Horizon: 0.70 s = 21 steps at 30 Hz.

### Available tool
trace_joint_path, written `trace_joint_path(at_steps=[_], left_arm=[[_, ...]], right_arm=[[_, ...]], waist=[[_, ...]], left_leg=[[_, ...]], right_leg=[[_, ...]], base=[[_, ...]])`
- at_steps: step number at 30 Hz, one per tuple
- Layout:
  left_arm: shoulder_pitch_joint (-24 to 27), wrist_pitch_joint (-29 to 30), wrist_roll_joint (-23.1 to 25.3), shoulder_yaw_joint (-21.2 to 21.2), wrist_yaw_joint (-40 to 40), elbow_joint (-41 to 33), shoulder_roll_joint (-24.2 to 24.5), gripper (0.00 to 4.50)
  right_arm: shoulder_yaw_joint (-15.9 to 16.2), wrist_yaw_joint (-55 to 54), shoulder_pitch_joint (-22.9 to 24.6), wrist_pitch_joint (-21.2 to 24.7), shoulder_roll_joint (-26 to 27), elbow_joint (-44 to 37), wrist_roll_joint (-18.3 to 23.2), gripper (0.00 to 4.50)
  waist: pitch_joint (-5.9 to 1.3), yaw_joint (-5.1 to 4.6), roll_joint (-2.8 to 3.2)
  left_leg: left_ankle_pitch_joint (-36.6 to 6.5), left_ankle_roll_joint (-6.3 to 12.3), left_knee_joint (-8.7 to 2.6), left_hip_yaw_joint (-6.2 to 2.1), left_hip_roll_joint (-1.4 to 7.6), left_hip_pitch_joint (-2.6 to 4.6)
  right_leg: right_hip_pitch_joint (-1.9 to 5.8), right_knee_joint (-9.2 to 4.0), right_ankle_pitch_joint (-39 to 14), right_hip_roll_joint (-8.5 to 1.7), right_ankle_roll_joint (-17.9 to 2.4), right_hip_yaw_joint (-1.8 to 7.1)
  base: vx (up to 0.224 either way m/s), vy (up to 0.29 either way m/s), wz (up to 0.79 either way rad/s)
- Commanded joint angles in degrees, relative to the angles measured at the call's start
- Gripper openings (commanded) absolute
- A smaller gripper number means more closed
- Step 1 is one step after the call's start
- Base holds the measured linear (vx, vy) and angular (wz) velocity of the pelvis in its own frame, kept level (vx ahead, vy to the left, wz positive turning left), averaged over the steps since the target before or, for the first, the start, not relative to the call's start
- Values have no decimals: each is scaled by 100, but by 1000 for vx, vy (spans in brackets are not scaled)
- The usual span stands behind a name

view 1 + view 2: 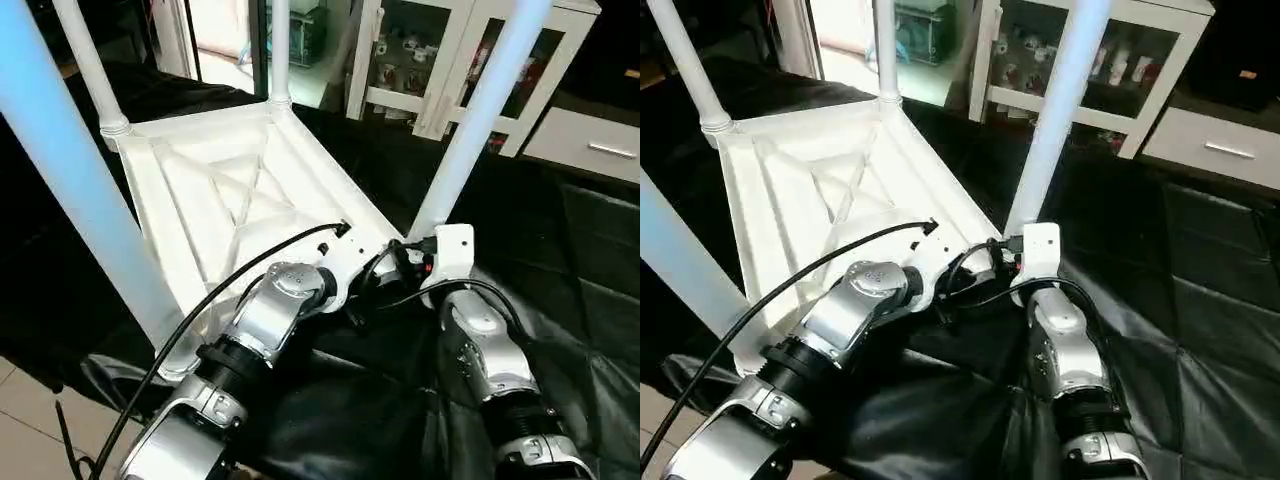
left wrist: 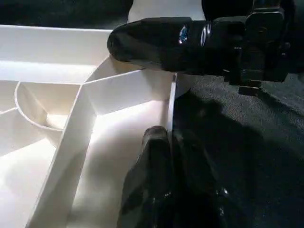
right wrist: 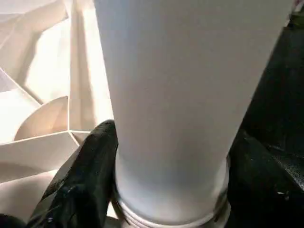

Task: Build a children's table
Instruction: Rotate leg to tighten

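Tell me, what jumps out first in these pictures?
A white plastic square table top lies upside down on the black-sheeted work table, its X-ribbed underside up and four long tapered white tube legs standing from the corners. At the near corner, the right claw grips one leg's base, and the shut left claw rests against the top's rim.

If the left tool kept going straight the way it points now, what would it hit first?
Probably the right tool's black finger, which lies across its path just ahead. The left tool, shut on the tabletop's thin rim, aims along it toward the leg; depth is uncertain.
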Motion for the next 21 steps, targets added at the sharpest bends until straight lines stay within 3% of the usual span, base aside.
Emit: trace_joint_path(at_steps=[1,4,6,8,10,12,14,16,17,19,21], left_arm=[[-2,-80,123,143,512,287,36,0],[67,-139,121,176,422,229,169,0],[128,-201,121,178,311,134,271,0],[210,-190,114,191,225,29,386,0],[336,-176,89,193,109,-140,525,0],[506,-265,38,147,-130,-374,726,0],[671,-380,-17,102,-381,-606,940,0],[783,-450,-82,79,-578,-770,1062,0],[865,-443,-127,72,-702,-897,1147,0],[1040,-575,-247,16,-1043,-1171,1354,0],[1286,-609,-508,10,-1475,-1570,1565,0]], right_arm=[[484,561,309,67,302,34,-33,272],[410,655,335,13,307,-78,94,272],[319,826,378,16,324,-240,300,342],[245,1000,409,36,305,-380,471,348],[217,1136,459,-29,219,-530,540,362],[191,1331,527,-59,70,-713,618,385],[164,1565,587,-7,-101,-890,724,392],[151,1688,620,7,-214,-985,762,413],[127,1808,637,69,-293,-1051,804,426],[81,2010,643,87,-483,-1150,796,437],[65,2514,632,216,-764,-1292,914,437]], waist=[[-302,11,-53],[-285,16,-47],[-285,19,-47],[-278,18,-53],[-251,-43,-67],[-239,-85,-68],[-239,-137,-75],[-229,-147,-47],[-235,-151,-61],[-237,-135,-53],[-246,-114,-26]], left_leg=[[-885,446,-501,-239,511,15],[-1062,403,-528,-253,521,18],[-1096,367,-534,-259,528,11],[-1094,401,-538,-265,536,-7],[-1227,395,-574,-305,543,-71],[-1415,307,-579,-314,548,-51],[-1390,309,-590,-339,546,-109],[-1405,307,-593,-340,549,-85],[-1420,307,-581,-320,545,-50],[-1273,343,-572,-298,547,-47],[-1031,431,-559,-281,553,-38]], right_leg=[[191,-411,-1258,-445,-1225,277],[184,-437,-1522,-443,-1176,277],[188,-439,-1550,-453,-1142,282],[198,-428,-1486,-456,-1141,284],[232,-460,-1828,-486,-1074,274],[194,-504,-2238,-492,-992,281],[231,-492,-2269,-491,-952,284],[191,-507,-2327,-487,-926,287],[167,-511,-2290,-473,-970,294],[165,-484,-2062,-467,-1057,306],[185,-425,-1567,-448,-1214,297]], base=[[0,0,0],[0,0,0],[0,0,0],[0,0,0],[0,0,0],[0,0,0],[0,0,0],[0,0,0],[0,0,0],[0,0,0],[0,0,0]])
